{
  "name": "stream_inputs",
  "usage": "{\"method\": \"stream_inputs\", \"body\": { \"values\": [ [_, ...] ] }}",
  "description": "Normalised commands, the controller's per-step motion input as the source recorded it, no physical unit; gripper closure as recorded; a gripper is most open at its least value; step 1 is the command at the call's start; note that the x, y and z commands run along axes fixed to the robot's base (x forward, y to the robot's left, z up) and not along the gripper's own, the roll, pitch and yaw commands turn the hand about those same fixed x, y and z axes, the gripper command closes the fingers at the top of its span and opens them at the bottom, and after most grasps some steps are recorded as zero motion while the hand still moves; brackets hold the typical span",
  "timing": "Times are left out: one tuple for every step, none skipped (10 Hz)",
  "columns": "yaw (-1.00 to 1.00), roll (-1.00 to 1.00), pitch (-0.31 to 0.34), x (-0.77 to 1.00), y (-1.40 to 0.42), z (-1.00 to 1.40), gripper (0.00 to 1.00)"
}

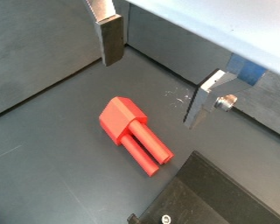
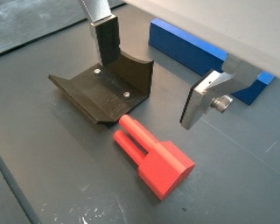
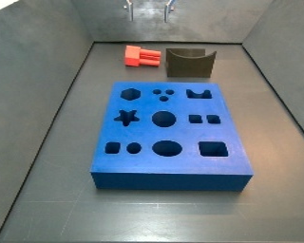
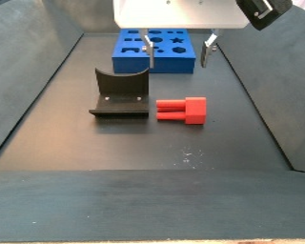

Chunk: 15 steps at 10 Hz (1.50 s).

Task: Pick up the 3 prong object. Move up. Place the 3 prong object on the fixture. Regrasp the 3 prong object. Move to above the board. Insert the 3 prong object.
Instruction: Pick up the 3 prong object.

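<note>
Your gripper (image 4: 175, 52) hangs wide open above the small red-orange plastic three-prong block (image 4: 185, 111); turn the gripper about a quarter turn, then lower it, centring its fingers (image 1: 111, 41) across the block's body beside the dark fixture (image 4: 121, 94).

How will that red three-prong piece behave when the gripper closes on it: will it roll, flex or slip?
The 3 prong object lies flat on the floor on a broad face beside the fixture, so it probably won't roll. It looks like solid moulded plastic, likely stiff and light. Its smooth faces might slip a little. The gripper hangs open above it, holding nothing.
</note>
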Motion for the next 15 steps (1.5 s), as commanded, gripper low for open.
{"method": "stream_inputs", "body": {
  "values": [
    [-0.46,0.03,-0.151,-0.36,0.0,-0.08,0.0],
    [-0.68,0.04,0.04,-0.12,0.06,-0.3,0.0],
    [-0.85,0.09,0.097,-0.23,0.01,-0.35,0.0],
    [-0.87,0.08,0.097,-0.24,0.0,-0.31,0.0],
    [-0.9,0.08,0.1,-0.21,0.0,-0.27,0.0],
    [-0.93,0.17,0.12,-0.16,0.0,-0.24,0.0],
    [-0.95,0.15,0.131,-0.13,0.0,-0.26,0.0],
    [-0.99,0.16,0.117,-0.08,0.0,-0.25,0.0],
    [-0.99,0.16,0.117,-0.07,0.0,-0.24,0.0],
    [-0.99,0.14,0.12,-0.07,0.0,-0.25,0.0],
    [-0.99,0.15,0.123,-0.07,0.0,-0.25,0.0],
    [-0.98,0.15,0.154,-0.07,0.0,-0.23,0.0],
    [-0.98,0.15,0.154,-0.07,0.0,-0.23,0.0],
    [-0.95,0.15,0.22,-0.09,0.0,-0.26,0.0],
    [-0.96,0.13,0.231,-0.09,0.0,-0.27,0.0]
  ]
}}
